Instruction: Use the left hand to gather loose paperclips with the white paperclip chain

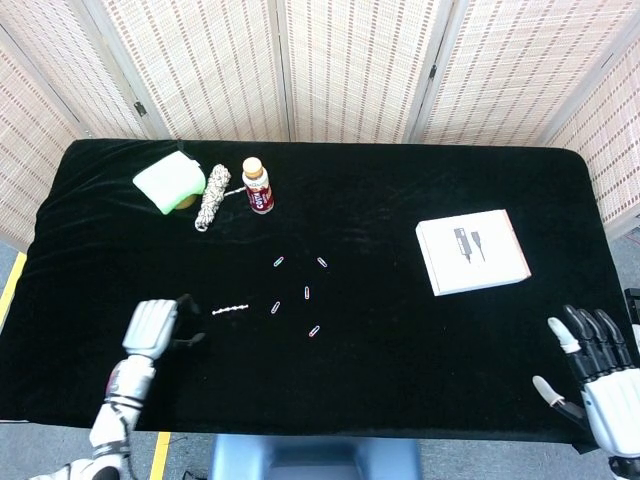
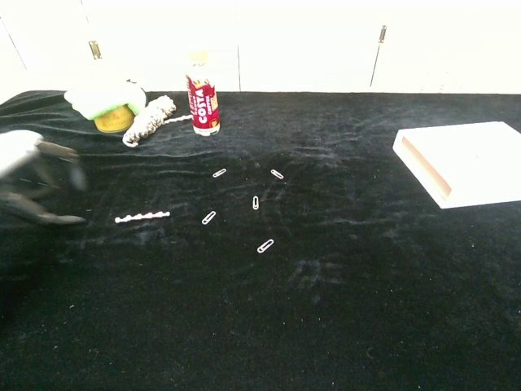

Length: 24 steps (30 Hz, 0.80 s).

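Note:
The white paperclip chain (image 1: 229, 311) (image 2: 142, 217) lies flat on the black cloth, left of the centre. Several loose paperclips (image 1: 307, 292) (image 2: 255, 203) are scattered just to its right. My left hand (image 1: 152, 330) (image 2: 32, 183) hovers over the cloth just left of the chain, fingers apart, holding nothing; it is blurred in the chest view. My right hand (image 1: 595, 365) sits at the table's near right corner with fingers spread and empty, far from the clips.
At the back left stand a green-topped yellow container (image 1: 168, 182) (image 2: 106, 106), a braided rope bundle (image 1: 212, 196) (image 2: 146, 118) and a red-labelled bottle (image 1: 258, 186) (image 2: 203, 102). A white box (image 1: 472, 251) (image 2: 468, 163) lies on the right. Folding screens close off the back.

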Motion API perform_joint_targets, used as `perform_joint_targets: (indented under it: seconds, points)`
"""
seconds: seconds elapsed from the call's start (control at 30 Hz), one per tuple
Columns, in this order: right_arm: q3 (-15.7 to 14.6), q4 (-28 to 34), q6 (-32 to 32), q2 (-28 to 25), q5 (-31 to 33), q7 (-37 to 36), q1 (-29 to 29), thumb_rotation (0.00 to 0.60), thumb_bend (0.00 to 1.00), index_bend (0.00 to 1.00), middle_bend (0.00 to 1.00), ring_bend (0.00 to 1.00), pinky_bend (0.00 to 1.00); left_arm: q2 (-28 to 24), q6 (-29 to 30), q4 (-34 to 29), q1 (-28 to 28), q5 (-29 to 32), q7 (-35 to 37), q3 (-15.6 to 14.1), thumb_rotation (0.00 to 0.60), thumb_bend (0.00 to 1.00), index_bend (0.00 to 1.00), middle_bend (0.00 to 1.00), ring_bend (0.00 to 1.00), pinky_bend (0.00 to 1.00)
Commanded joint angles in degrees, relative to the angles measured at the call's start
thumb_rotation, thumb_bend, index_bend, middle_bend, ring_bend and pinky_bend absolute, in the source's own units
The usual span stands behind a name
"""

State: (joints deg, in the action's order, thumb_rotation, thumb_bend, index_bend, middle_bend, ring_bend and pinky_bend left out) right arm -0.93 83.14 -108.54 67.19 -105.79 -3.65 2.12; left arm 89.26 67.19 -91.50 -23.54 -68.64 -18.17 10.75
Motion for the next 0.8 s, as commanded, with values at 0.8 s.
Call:
perform_joint_targets:
  seconds: [0.8]
  points:
    - [1.3,-4.0,-2.0,-3.3,3.3,-14.1,1.0,0.600,0.21,0.00,0.00,0.00,0.00,14.0,-4.8,11.9,-12.8,18.1,-12.0,6.4,0.600,0.40,0.50,1.00,1.00,1.00]
